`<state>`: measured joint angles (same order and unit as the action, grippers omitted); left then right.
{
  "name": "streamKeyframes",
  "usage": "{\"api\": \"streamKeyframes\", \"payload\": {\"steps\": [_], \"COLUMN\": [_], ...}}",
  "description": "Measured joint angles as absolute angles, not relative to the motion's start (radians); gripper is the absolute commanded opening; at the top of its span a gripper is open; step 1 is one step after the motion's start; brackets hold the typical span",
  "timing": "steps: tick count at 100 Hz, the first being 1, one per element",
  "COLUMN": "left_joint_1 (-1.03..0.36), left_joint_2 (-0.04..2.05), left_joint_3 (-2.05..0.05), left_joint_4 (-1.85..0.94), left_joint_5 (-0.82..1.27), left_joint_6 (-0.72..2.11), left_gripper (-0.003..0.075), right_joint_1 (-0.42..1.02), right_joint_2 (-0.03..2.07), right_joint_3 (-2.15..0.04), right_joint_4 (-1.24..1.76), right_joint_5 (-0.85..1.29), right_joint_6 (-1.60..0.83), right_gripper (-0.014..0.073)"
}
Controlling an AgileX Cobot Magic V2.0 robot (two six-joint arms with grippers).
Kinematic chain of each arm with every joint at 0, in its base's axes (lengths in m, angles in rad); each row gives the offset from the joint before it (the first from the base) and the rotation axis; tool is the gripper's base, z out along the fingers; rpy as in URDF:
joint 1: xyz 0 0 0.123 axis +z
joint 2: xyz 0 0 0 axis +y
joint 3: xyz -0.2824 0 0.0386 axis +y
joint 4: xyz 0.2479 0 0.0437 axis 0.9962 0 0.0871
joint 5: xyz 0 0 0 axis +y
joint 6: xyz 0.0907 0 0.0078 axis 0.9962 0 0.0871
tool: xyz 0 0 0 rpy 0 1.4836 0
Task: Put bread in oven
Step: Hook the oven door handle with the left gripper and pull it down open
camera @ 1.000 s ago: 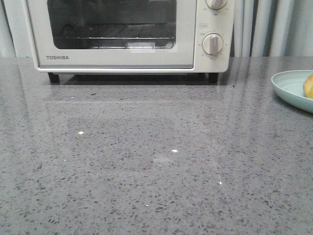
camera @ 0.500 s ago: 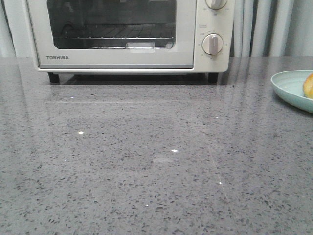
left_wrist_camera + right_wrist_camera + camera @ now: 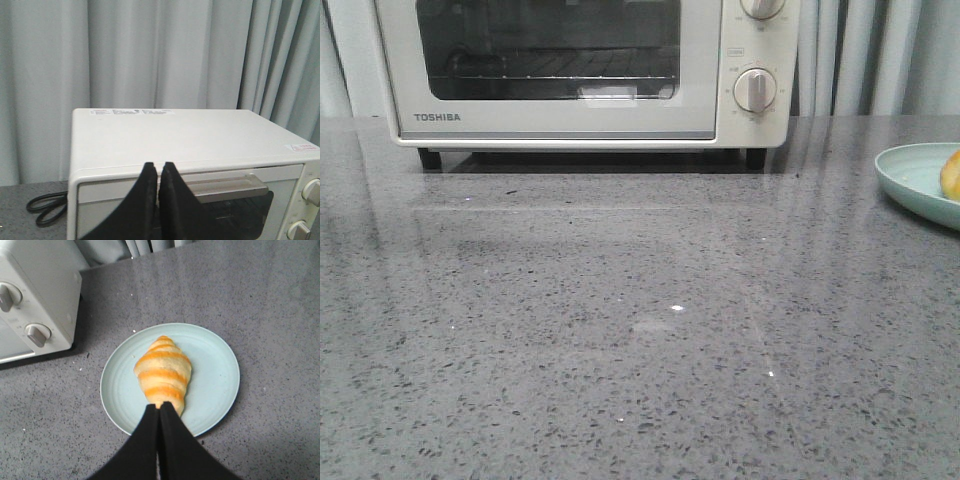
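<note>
The cream-white Toshiba oven (image 3: 560, 125) stands at the back of the grey table with its glass door closed. It also shows in the left wrist view (image 3: 190, 137) and the right wrist view (image 3: 35, 290). The golden-brown bread (image 3: 164, 371) lies on a pale blue plate (image 3: 215, 375), to the right of the oven. In the front view only the bread's edge (image 3: 951, 175) shows, on the plate (image 3: 910, 180). My left gripper (image 3: 158, 165) is shut and empty, in front of the oven's upper front edge beside the door handle (image 3: 225, 182). My right gripper (image 3: 159, 407) is shut and empty, above the bread's near end.
Two round knobs (image 3: 755, 90) sit on the oven's right side. A black power cable (image 3: 47, 210) lies coiled on the table left of the oven. Grey curtains (image 3: 150, 55) hang behind it. Neither arm shows in the front view.
No object has moved. Only faint reflections on the tabletop and in the oven glass shift a little.
</note>
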<state>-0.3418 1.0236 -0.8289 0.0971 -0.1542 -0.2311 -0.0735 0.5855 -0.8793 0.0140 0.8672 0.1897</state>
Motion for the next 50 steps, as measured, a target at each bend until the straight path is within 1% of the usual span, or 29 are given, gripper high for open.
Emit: {"api": "streamKeyframes", "payload": {"steps": [24, 50], "left_joint_1": [-0.406, -0.424], "left_joint_2": [1.222, 1.375], "left_joint_3": [-0.94, -1.066], "left_joint_4": [0.097, 0.098], "left_joint_5": [-0.163, -0.133], "left_joint_6": [-0.231, -0.231], "left_gripper": [-0.0021, -0.0021], "right_joint_1": [-0.073, -0.073], "right_joint_2": [0.601, 0.601], "right_joint_3": [-0.898, -0.904], "right_joint_4": [0.014, 0.014], "right_joint_5": [0.878, 0.886], "right_joint_6": [0.185, 0.185], "right_gripper": [-0.0067, -0.0067]}}
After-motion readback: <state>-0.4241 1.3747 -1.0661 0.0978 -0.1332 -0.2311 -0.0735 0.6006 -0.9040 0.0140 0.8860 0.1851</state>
